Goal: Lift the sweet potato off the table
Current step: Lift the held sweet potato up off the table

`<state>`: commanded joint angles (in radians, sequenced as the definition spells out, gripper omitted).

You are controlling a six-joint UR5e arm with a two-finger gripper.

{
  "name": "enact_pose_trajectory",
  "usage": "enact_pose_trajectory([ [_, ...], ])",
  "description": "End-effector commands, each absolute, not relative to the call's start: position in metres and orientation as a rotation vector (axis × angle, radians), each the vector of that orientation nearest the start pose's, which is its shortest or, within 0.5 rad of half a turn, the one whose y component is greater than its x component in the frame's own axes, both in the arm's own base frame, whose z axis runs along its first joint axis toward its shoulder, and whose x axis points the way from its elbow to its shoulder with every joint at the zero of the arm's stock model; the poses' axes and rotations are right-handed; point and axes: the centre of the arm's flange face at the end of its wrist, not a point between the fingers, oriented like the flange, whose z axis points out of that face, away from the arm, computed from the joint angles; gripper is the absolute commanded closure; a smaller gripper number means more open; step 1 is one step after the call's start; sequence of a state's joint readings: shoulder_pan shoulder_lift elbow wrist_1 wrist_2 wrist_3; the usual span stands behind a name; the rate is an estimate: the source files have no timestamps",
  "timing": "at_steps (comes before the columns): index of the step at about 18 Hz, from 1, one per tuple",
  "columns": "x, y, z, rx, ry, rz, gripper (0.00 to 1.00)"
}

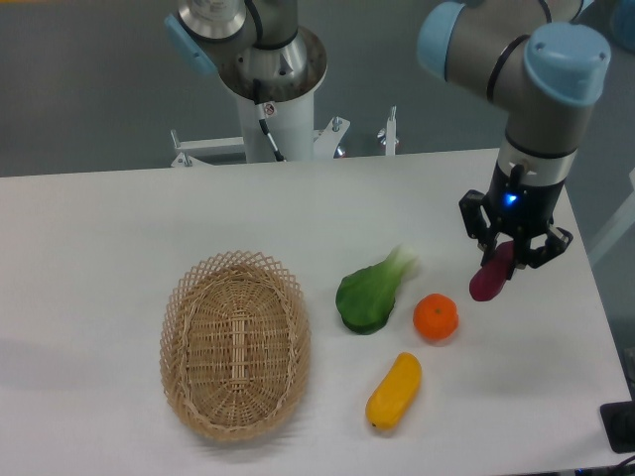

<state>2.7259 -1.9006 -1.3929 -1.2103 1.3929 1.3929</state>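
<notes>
The sweet potato [490, 275] is a slim dark purple-magenta piece, tilted, its upper end between the fingers of my gripper [510, 255] at the right side of the white table [99, 228]. The gripper is shut on it. The lower end hangs just right of the round orange; whether it touches the table I cannot tell.
A round orange [436, 317] lies left of the sweet potato. A green bok choy [372, 290] lies left of the orange. A yellow-orange oblong vegetable [394, 392] lies toward the front. A wicker basket [235, 342] stands at the left. The table's right edge is close to the gripper.
</notes>
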Motion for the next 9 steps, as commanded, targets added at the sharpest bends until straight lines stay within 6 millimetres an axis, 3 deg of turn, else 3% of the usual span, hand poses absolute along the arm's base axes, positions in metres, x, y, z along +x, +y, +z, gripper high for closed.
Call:
enact_pose_trajectory([
  [9, -0.5257, 0.3971, 0.4332, -2.878, 0.369, 0.221, 0.71],
])
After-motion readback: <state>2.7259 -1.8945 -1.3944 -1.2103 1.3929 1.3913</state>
